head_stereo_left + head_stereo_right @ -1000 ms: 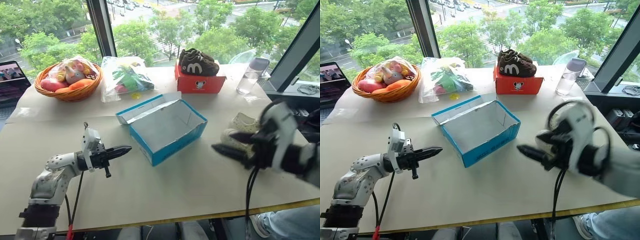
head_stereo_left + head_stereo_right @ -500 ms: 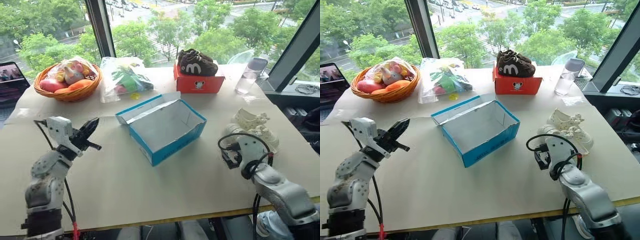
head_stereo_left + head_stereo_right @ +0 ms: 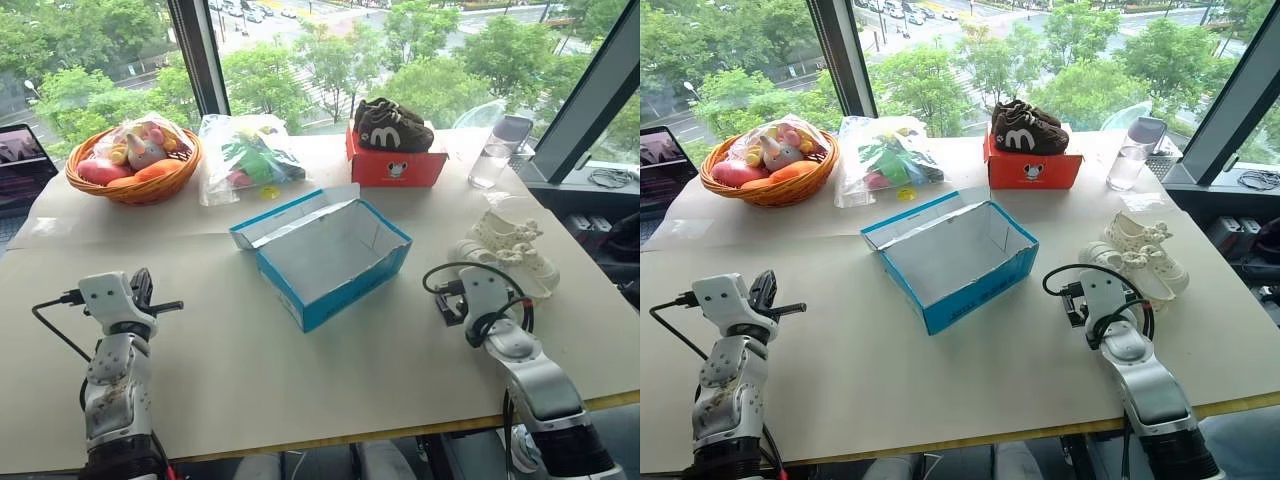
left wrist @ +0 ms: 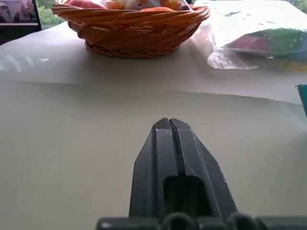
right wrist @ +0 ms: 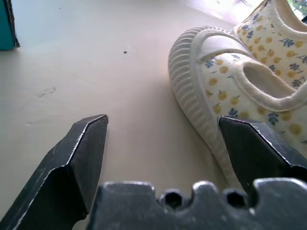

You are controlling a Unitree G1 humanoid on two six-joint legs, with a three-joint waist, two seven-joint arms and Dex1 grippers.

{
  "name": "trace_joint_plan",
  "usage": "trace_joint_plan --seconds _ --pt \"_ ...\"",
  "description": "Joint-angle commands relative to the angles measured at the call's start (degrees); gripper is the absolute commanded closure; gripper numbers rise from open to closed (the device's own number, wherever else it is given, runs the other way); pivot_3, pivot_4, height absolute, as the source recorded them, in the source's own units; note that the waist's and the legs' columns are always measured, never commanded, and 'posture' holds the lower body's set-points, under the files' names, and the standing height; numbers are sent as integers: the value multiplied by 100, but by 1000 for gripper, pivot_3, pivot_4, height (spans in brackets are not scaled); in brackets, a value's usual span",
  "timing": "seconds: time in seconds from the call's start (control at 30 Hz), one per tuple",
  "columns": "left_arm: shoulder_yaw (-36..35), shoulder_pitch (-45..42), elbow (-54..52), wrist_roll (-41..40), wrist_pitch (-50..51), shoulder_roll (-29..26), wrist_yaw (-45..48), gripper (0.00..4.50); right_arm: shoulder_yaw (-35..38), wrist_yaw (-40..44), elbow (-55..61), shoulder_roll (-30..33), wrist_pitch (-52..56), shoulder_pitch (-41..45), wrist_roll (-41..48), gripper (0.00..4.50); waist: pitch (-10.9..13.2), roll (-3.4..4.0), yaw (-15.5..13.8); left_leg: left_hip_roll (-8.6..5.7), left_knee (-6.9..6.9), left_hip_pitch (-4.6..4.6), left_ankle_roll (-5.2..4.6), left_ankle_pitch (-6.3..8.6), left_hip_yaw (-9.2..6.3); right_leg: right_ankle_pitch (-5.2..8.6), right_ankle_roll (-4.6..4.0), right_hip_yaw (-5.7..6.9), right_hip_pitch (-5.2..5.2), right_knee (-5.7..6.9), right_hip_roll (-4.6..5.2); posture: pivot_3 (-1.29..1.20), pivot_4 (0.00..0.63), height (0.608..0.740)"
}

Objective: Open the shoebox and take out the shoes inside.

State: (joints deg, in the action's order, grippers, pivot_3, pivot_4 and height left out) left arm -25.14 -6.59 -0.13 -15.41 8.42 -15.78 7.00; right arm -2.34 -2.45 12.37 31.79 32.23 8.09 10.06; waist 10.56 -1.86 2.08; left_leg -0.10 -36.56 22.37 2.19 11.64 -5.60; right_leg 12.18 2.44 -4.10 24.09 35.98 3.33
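Since a second ago the left gripper (image 4: pixel 169 125) has swung from pointing right, toward the shoebox (image 3: pixel 325 250), to pointing far, toward the basket (image 4: pixel 129 26). Its fingers are pressed together and hold nothing. The shoebox stands open in the middle of the table (image 3: pixel 380 370), empty. The right gripper (image 5: pixel 163 132) has come down to the table near the shoes (image 3: pixel 510 245). Its fingers are wide apart; one finger is just beside the nearer shoe's toe.
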Motion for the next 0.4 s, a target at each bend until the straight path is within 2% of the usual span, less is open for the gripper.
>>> trace_joint_plan --seconds 0.03,0.4 --pt "-49 47 -109 -73 -220 -13 43 4500 276 143 232 -66 -206 -141 -214 110 -1 -1 -7 -1 0 0 0 0 0 0 0 0 0 0 0 0 150 740" --pt "-104 60 -116 16 -463 -5 -223 4500 351 370 89 -316 -416 -186 -654 110 -4 -4 21 0 0 -5 0 0 0 0 0 0 -4 1 0 0 150 740"
